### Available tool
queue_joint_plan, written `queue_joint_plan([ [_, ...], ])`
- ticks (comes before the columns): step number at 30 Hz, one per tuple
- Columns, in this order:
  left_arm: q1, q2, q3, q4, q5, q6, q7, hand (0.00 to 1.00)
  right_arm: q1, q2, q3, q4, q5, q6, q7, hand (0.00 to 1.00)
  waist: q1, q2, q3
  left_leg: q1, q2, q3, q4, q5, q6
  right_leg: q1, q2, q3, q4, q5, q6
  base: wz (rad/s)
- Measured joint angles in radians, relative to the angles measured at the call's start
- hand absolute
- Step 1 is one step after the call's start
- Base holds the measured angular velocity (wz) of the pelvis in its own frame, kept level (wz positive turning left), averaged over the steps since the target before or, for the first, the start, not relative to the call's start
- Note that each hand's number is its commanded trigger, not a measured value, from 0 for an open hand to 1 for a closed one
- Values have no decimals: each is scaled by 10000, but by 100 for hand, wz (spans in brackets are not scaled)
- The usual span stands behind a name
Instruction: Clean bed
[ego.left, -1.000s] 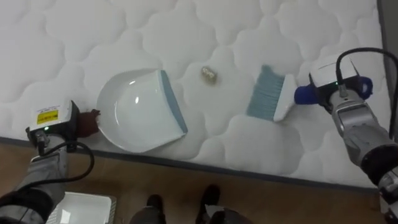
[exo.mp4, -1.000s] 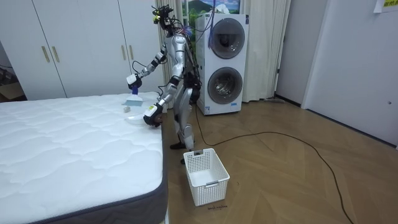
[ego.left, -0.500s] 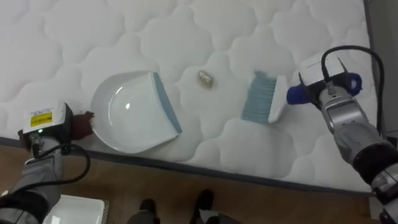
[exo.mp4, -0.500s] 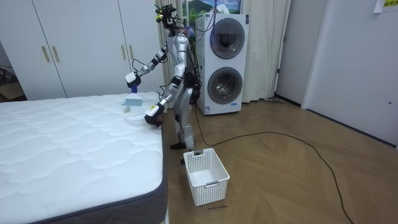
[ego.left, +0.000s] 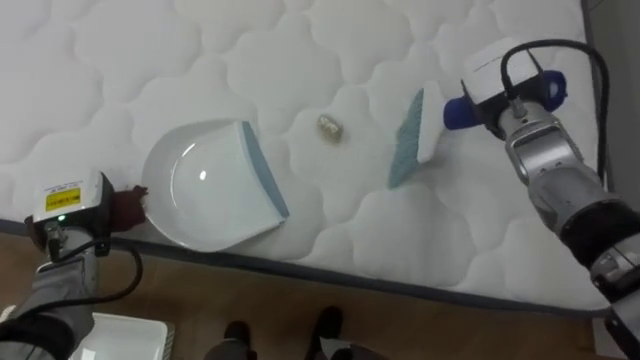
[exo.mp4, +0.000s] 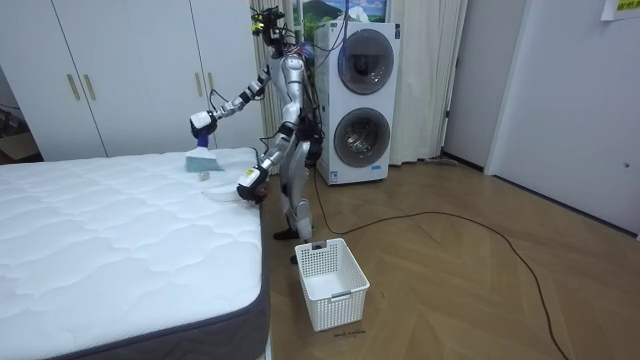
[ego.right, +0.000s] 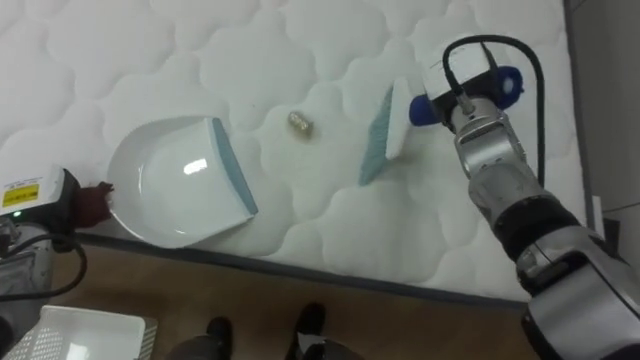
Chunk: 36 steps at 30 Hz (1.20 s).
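A white dustpan (ego.left: 205, 185) with a blue lip lies on the white quilted mattress (ego.left: 150, 60) near its front edge. My left hand (ego.left: 68, 205) is shut on its dark red handle (ego.left: 127, 208). A small pale crumb (ego.left: 331, 126) lies to the right of the pan's lip. Right of the crumb a brush (ego.left: 408, 140) with blue bristles and a white head is tilted on edge, bristles toward the crumb. My right hand (ego.left: 510, 90) is shut on its blue handle. In the room view I stand at the bed's corner with the right arm stretched over the bed and the brush (exo.mp4: 199, 160) hanging from it.
A white plastic basket (exo.mp4: 332, 283) stands on the wooden floor beside my feet, its corner at the lower left (ego.left: 120, 338). The mattress's dark edge (ego.left: 400, 285) runs along the front. Stacked washing machines (exo.mp4: 360, 105) and wardrobes (exo.mp4: 130, 75) stand behind me.
My right arm has stretched out and risen over the bed, and the brush has turned on edge, shifting a little left toward the crumb. Dustpan and crumb stay in place.
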Motion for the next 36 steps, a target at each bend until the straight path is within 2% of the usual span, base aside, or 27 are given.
queue_joint_plan([
  [5, 283, -2, -44, -385, -4, -22, 154, 100, 0, 176, 365, -37, -79, -306, -483, 100, 173, 5, 4, -29, -10, -1, -70, 4, -5, -35, -22, -11, 20, -105, 44, 4],
  [11, 326, 3, -1, -468, 10, -65, 159, 100, 0, 195, 364, -340, -97, -418, -739, 100, 317, 21, 14, -93, 26, 36, -13, -3, -9, -117, -2, -16, 18, -164, 64, 1],
  [14, 334, 1, 19, -498, 17, -65, 176, 100, 1, 262, 364, -672, -199, -438, -781, 100, 307, 73, 49, -116, 36, 18, -35, -11, -22, -117, -3, -102, 0, -166, 63, 0],
  [17, 337, 0, 7, -498, -12, -69, 212, 100, 1, 466, 363, -909, -190, -438, -773, 100, 280, 85, 56, -130, 28, 1, -119, -15, -26, -115, -7, -144, -9, -167, 63, 1],
  [21, 352, -9, -115, -500, -237, -69, 268, 100, 11, 934, 444, -1221, -94, -443, -766, 100, 259, 94, 57, -137, -7, -35, -152, -13, -24, -128, -46, -224, -5, -178, 56, 2],
  [28, 381, -19, -201, -663, -265, -70, 261, 100, 242, 957, 1099, -2450, -34, -559, -512, 100, 284, 157, 33, -292, -14, -154, 6, -14, -24, -200, -57, -306, 20, -214, 70, 3],
  [35, 433, -26, -435, -632, -271, -87, 338, 100, 408, 1009, 1492, -3564, 8, -897, -256, 100, 332, 205, 7, -248, -111, -173, 6, -10, -18, -289, -180, -286, 290, -304, 82, 0],
  [36, 435, -29, -506, -621, -269, -89, 353, 100, 409, 1011, 1596, -3709, 237, -1054, -235, 100, 367, 205, 7, -229, -123, -172, 24, -10, -17, -300, -199, -263, 346, -308, 86, -4],
])
